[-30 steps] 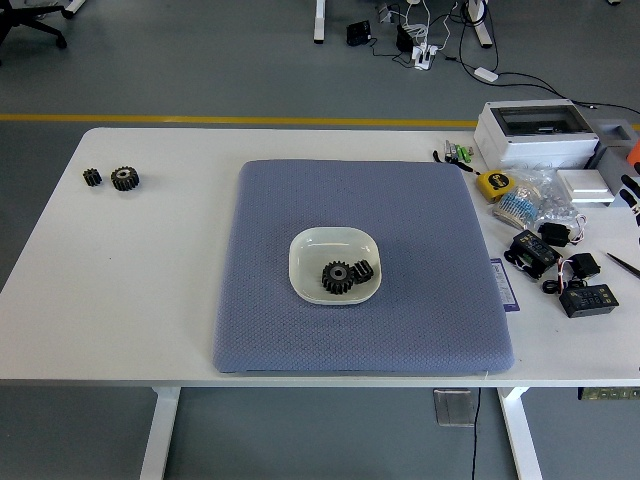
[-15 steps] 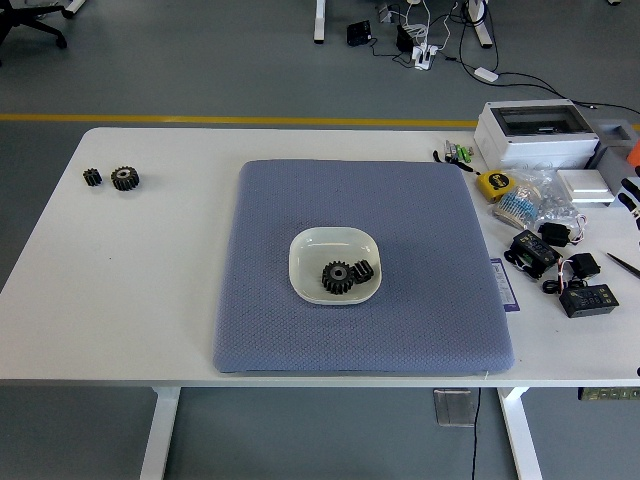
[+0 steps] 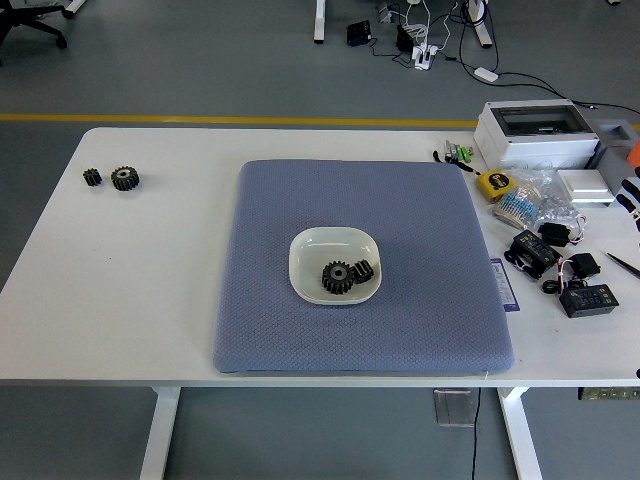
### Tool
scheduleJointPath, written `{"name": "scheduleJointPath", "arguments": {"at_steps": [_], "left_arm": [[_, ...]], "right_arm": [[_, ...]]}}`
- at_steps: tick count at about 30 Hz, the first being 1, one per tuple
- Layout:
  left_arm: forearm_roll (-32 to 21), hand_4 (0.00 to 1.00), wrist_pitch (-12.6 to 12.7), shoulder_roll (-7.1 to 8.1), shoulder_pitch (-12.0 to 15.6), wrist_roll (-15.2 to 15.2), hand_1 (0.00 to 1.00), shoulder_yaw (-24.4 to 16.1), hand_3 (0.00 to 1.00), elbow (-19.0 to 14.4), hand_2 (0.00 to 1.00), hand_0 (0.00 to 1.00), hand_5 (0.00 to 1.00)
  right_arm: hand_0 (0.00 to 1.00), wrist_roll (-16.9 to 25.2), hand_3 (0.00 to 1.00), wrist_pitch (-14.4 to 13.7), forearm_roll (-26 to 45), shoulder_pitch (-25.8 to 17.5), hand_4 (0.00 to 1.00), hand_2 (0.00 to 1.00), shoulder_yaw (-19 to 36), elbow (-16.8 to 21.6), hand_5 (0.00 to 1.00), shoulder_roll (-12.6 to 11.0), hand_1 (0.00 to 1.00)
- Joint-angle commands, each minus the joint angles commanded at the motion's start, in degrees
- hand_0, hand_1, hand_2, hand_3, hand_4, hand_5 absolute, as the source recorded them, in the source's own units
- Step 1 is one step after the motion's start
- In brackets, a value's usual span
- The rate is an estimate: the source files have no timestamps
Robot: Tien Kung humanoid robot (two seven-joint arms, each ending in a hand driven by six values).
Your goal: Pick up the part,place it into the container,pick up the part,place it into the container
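A white bowl (image 3: 312, 250) sits in the middle of the blue-grey mat (image 3: 400, 220). Inside the bowl lie two black parts: a large toothed gear (image 3: 337, 277) and a smaller gear (image 3: 362, 269) touching its right side. Two more black gears rest on the bare table at the far left, a small one (image 3: 92, 177) and a larger one (image 3: 124, 178) beside it. Of my hands, only the right one's fingertips show in the head view.
The white table (image 3: 120, 280) carries clutter along its right side: a white box (image 3: 535, 132), a yellow tape measure (image 3: 490, 184), a bag of small parts (image 3: 530, 205), and black adapters with cables (image 3: 560, 270). Something orange pokes in at the right edge (image 3: 632, 190).
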Motion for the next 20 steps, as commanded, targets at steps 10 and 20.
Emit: {"name": "scheduleJointPath", "arguments": {"at_steps": [10,20], "left_arm": [[-0.15,0.602,0.06,-0.07,-0.36,-0.04,0.672,-0.17,0.567,0.0,0.67,0.712,0.573],[-0.12,0.601,0.08,-0.05,-0.46,-0.02,0.672,-0.3,0.567,0.0,0.67,0.712,0.573]], "right_arm": [[0.849,-0.02,0.904,0.12,0.02,0.33,0.998,0.848,0.62,0.2,0.899,-0.03,0.795],[0.839,-0.44,0.873,0.68,0.57,0.44,0.998,0.842,0.45,0.08,0.889,0.05,0.792]]}}
